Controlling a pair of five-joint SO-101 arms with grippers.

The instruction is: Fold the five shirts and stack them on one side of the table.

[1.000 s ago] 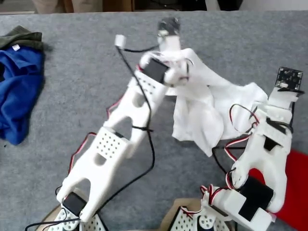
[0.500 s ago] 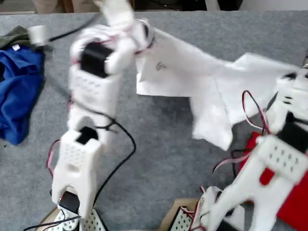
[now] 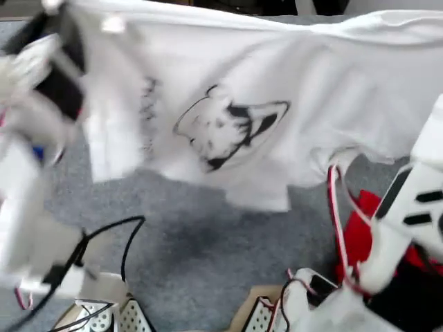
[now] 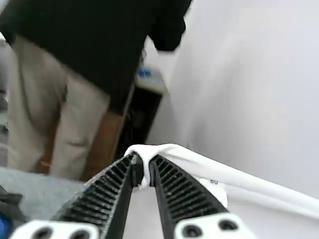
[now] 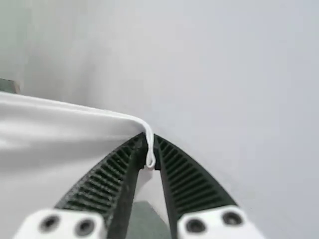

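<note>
White shirt (image 3: 228,104), high view: held spread in the air over the table (image 3: 208,235); step judged as spreading out before folding. Left wrist view: left gripper (image 4: 143,167) clenched on a bunched edge, possibly the collar. Right wrist view: right gripper (image 5: 149,149) pinching a thin hem; next, lower both evenly to lay it flat.

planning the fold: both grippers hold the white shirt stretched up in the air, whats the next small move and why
Likely lower both arms together to lay the white shirt flat on the table. The left gripper and right gripper each pinch its upper edge, and it hangs spread wide between them, so it looks ready for folding.
</note>
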